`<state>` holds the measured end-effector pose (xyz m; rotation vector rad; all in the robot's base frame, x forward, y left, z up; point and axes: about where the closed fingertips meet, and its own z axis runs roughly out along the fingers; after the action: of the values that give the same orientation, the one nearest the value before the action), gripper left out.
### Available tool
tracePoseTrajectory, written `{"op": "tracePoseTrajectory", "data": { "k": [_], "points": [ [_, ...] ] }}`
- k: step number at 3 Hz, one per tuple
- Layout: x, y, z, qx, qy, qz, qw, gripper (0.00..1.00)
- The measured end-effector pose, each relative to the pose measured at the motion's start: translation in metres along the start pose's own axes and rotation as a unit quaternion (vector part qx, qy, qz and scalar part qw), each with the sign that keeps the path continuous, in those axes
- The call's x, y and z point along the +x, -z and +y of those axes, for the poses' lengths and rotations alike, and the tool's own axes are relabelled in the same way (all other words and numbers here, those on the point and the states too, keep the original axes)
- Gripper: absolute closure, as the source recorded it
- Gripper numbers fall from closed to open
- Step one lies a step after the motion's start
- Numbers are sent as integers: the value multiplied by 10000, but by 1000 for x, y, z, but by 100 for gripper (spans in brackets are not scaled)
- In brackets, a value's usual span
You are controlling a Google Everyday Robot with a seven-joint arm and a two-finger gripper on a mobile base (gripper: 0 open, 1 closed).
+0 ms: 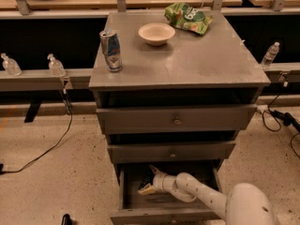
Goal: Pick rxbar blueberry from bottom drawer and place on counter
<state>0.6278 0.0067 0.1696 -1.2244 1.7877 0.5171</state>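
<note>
Gripper (146,180) in bottom drawer (140,216), drawer front cropped.

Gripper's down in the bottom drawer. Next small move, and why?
Probably nudge the white arm's gripper slightly further onto the small dark-wrapped bar and secure it: it sits inside the open lowest grey drawer, right at the bar, and the flat grey counter holds no bar yet.

No print can be read on the chip bag (187,18) or can (111,50); end effector (147,181) inside bottom drawer (140,214).
</note>
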Motion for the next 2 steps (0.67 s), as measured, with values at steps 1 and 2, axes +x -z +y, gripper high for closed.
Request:
{"op": "tracePoseTrajectory", "data": {
  "k": [1, 2],
  "points": [
    [12, -12, -11, -55, -86, -38, 9999, 17],
    [35, -29, -21, -97, -231, 72, 9997, 22]
  ]
}}
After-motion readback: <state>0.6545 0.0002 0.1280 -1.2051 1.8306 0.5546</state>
